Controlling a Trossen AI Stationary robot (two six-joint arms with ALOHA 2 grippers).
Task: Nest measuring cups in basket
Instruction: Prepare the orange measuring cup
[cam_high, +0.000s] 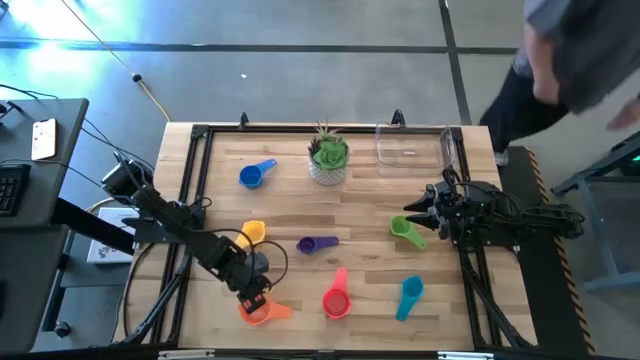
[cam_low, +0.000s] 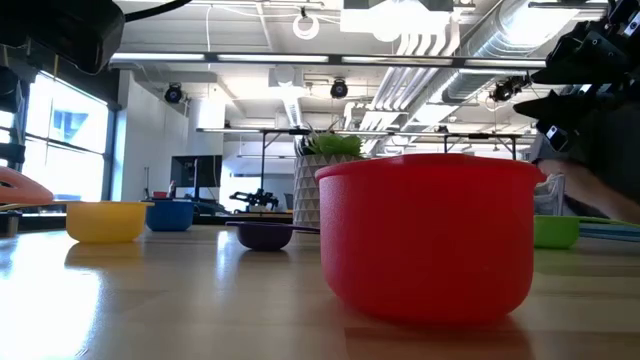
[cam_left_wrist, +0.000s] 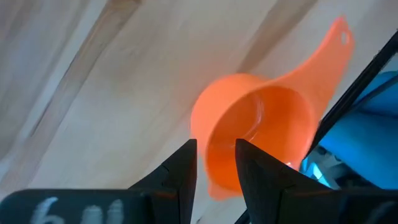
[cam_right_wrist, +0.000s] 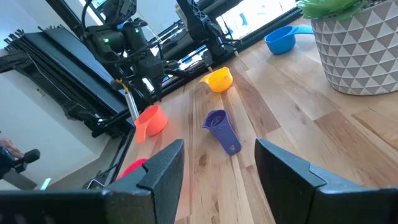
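Left gripper (cam_left_wrist: 214, 165) part open above orange cup (cam_high: 258, 311), lower left; right gripper (cam_high: 412, 212) open above green cup (cam_high: 407, 231); clear basket (cam_high: 412, 146) empty, upper right, beside plant pot (cam_high: 328, 160)

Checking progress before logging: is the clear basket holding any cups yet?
Empty. The basket shows only bare clear plastic in the high view.

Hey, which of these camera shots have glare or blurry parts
High view: bluish glare on the floor beyond the table, and a person smeared by motion at the top right. Low view: the red cup looms large. Left wrist view: the orange cup looks soft.
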